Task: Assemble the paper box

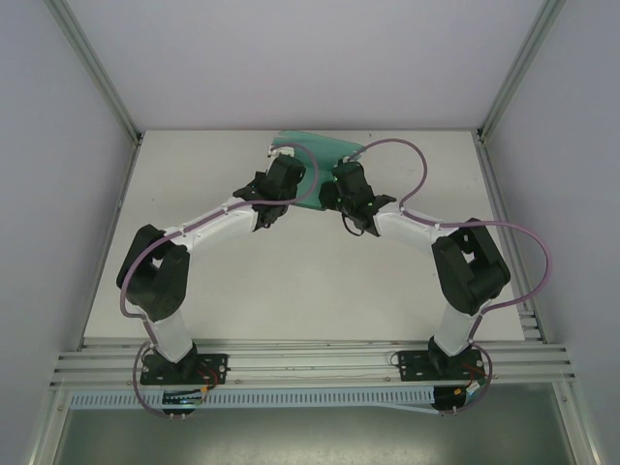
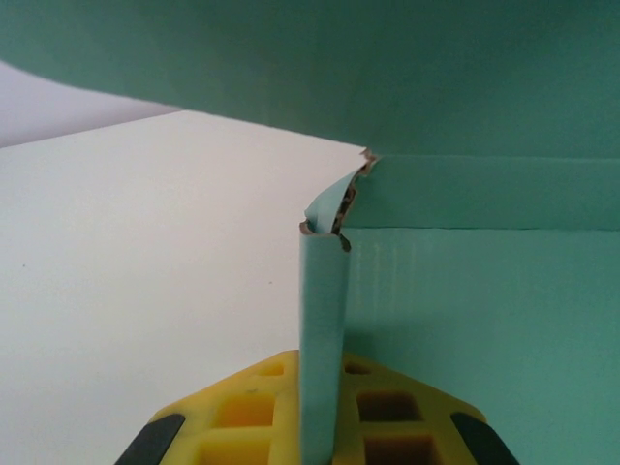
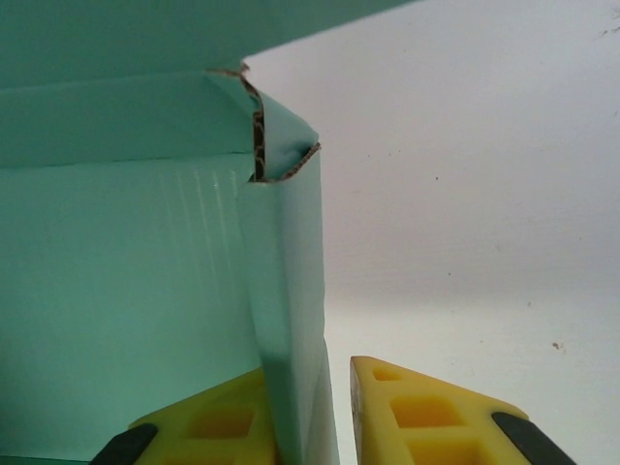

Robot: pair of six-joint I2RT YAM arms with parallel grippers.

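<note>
- The box (image 1: 325,145) lies half-formed at the far middle of the table (image 1: 194,281), right in front of both grippers and between them.
- One side flap (image 2: 322,291) stands upright between the fingers of the left gripper (image 2: 322,373), rising ahead of it to a frayed corner (image 2: 339,208). The box floor spreads to that gripper's right and a wider panel hangs above it.
- The left gripper looks pressed onto this flap, with yellow pads against both faces.
- The opposite flap (image 3: 286,291) sits inside the right gripper (image 3: 308,373). It touches the left finger (image 3: 223,417), but a sliver of gap shows before the right finger (image 3: 426,407), so this gripper is spread and not yet clamped.
- My read is that the side walls are being raised and the task is mid-way.
- Risk: both flap tops already show ragged, crushed card (image 3: 281,155). A hard squeeze or a twist from either wrist could tear these corners further.
- Risk: only one side is gripped, so a pull by the left arm may drag the light box across the table and slide the other flap out of the spread fingers.
- Risk: the overhanging panel could buckle if the grippers push forward into it.
</note>
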